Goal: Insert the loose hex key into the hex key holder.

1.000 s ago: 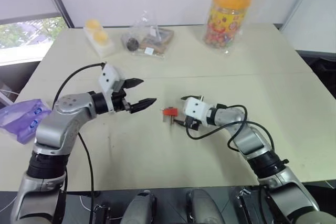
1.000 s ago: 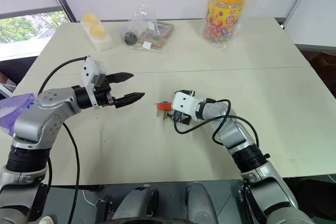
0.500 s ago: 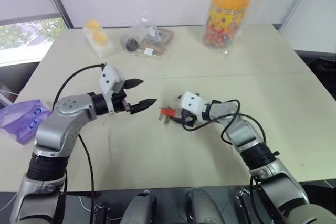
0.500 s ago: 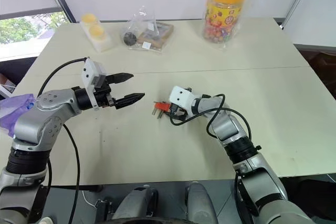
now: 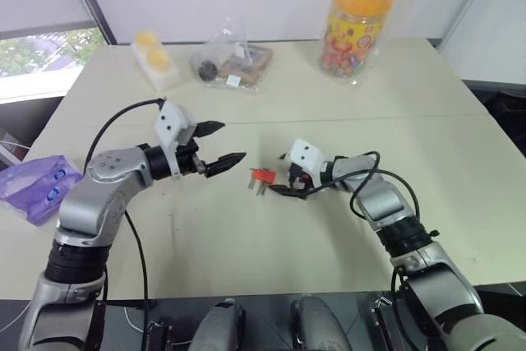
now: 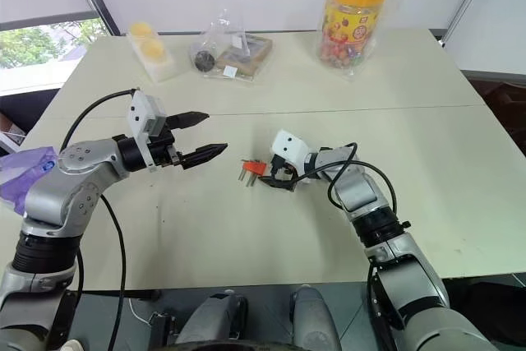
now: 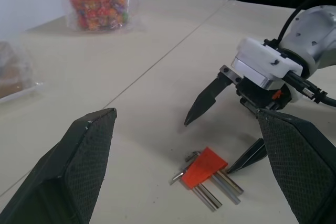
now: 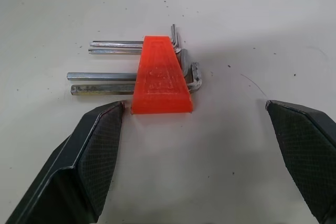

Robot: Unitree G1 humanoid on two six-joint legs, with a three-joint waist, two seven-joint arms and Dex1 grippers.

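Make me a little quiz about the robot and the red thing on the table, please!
1. True or false: the right gripper is squeezing the hex key holder.
2. Which is closer to the holder: A) the left gripper, B) the right gripper?
3. Fill in: the candy jar has an ______ lid.

Key:
1. False. Its fingers stand open, one on each side of the red holder, and the holder lies flat on the table.
2. B. The right gripper's fingertips are low at the holder, while the left gripper hovers open, off to the side above the table.
3. Orange.
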